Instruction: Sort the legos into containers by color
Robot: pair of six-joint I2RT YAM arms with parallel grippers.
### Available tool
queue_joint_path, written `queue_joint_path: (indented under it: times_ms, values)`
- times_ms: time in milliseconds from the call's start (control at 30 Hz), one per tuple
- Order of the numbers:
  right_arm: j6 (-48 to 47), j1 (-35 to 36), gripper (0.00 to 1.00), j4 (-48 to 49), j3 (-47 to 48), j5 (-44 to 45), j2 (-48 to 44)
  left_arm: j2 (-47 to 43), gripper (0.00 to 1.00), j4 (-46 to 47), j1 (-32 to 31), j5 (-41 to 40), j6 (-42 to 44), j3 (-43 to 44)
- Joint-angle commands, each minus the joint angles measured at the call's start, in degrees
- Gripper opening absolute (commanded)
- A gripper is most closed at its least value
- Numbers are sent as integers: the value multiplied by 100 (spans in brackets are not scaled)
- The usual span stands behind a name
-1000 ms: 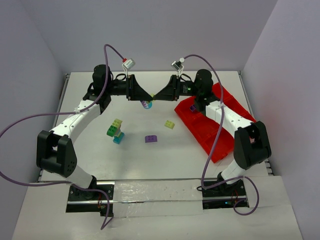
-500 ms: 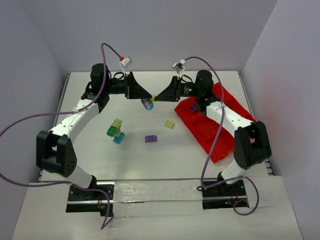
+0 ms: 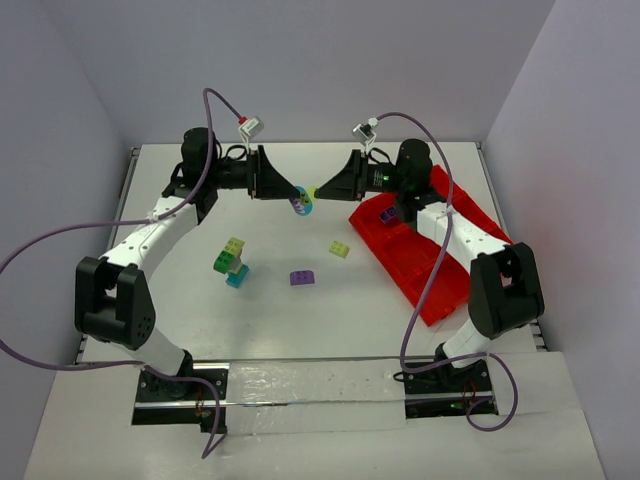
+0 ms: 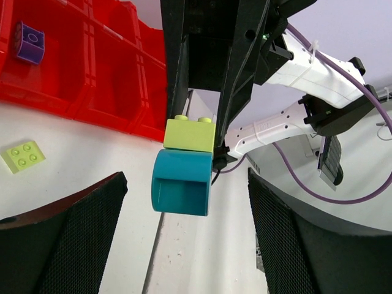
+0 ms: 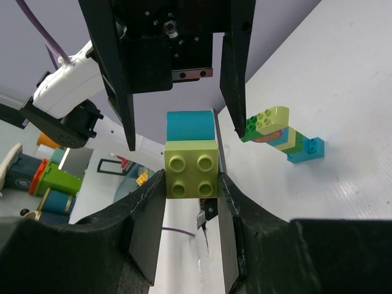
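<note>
Right gripper [image 5: 191, 184] pinching yellow brick [image 5: 191, 170] | left gripper [image 4: 185, 177] spread around teal brick [image 4: 182, 184] | likely light, stiff, slick; grip flat sides

Two white and black arms bow outward and meet tip to tip at a lime brick [image 5: 190, 169]. The right arm [image 3: 455, 235] reaches it from the right, wrist level, and the right gripper [image 3: 322, 189] clamps the lime brick between its fingers. The left arm [image 3: 150, 235] reaches from the left, and the left gripper [image 3: 292, 192] faces the right one. Its jaws stand apart, clear of the teal brick [image 4: 182, 182] stuck to the lime brick.
</note>
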Motion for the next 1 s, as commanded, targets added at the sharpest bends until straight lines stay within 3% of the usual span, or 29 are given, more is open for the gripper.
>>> queue_joint_path:
  times_ms: [0,67,167,200,233,467,667,733,800,833,867,933,967]
  values:
    - [22,-18,0,246,11,-31,-241,77,86,105,-30,232,28,181]
    - [65,-10,0,315,19,-46,-225,97,75,167,-79,237,-13,153]
    - [85,-9,0,307,35,-42,-234,111,20,239,-119,217,-63,139]
    - [67,-9,0,274,50,-46,-239,115,6,225,-119,193,-49,153]
    - [44,-9,0,241,55,-43,-241,117,1,194,-119,184,-44,168]
    - [-531,-428,0,-612,33,339,-544,-2,0,-493,-49,-19,444,180]
    - [-1511,-1086,0,-2495,212,1241,-842,-138,0,-273,65,-188,299,-106]
    - [-1703,-1205,0,-2710,191,1423,-944,-145,0,-262,65,-277,287,-114]
    - [-1976,-1379,0,-3561,134,2747,-1166,-111,0,-258,65,-383,239,-88]
    - [-2088,-1380,0,-3939,135,2833,-1227,-102,0,-314,65,-488,259,-84]
    - [-2158,-1390,0,-4329,140,4305,-1271,-93,0,-436,57,-584,328,-16]
    - [-2172,-1443,0,-4887,-160,5902,-1465,-67,0,-735,28,-855,488,125]
    - [-2131,-1484,0,-4915,-363,6181,-1590,-51,0,-943,-28,-975,633,208]
